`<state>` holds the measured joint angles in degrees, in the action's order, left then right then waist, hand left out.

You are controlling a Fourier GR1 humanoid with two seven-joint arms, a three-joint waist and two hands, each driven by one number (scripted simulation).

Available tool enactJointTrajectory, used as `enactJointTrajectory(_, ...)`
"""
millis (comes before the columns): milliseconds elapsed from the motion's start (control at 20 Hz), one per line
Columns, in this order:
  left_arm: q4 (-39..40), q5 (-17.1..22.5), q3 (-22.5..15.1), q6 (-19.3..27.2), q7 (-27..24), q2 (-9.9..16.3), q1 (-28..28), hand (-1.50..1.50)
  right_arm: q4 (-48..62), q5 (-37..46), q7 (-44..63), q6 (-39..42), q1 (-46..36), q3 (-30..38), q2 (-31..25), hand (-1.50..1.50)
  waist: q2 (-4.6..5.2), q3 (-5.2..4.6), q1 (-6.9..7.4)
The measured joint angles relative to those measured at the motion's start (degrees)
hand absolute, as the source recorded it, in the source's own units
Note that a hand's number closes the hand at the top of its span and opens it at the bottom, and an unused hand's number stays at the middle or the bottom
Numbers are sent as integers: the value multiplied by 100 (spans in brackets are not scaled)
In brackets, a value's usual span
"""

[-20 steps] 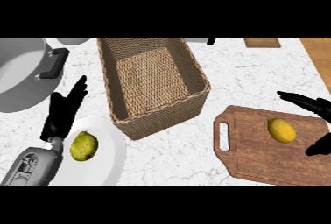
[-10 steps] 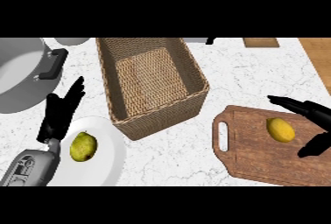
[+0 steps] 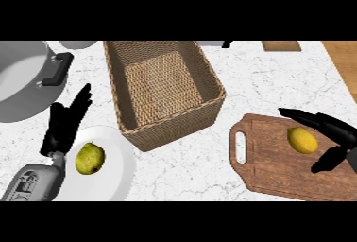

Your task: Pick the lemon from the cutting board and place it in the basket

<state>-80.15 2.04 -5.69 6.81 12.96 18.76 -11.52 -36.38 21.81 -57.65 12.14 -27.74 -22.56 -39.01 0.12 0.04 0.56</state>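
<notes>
A yellow lemon (image 3: 302, 140) lies on the brown wooden cutting board (image 3: 272, 165) at the right. My right hand (image 3: 333, 137) reaches in from the right edge, open, its fingers above the lemon and its thumb below it, not closed on it. The woven basket (image 3: 209, 75) stands at the middle top, with nothing inside. My left hand (image 3: 64, 124) rests open at the left, fingers pointing up, beside a white plate.
A white plate (image 3: 122, 175) at the lower left carries a yellow-green fruit (image 3: 90, 158). A grey pot (image 3: 21, 75) with a black handle sits at the upper left. Wooden surfaces show at the top right edge.
My right hand has moved left over the cutting board, its fingers and thumb now bracketing the lemon. The left hand, lemon and basket have stayed put.
</notes>
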Motion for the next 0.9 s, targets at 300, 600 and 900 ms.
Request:
enactJointTrajectory(300, 71, -133, 26, 20, -17, -131, -36, 0, 89, 295, -177, -345, 8, 1, 99, 150, -10, -31, -10)
enactJointTrajectory(600, 87, -176, 113, -38, 6, -142, -104, 0, 104, 451, -344, -684, -64, 137, 153, 150, -11, -37, -22)
enactJointTrajectory(900, 166, -232, 91, -87, -25, -169, -139, 0, -283, 1082, 965, -1205, -439, -218, 928, 150, -88, -133, 58)
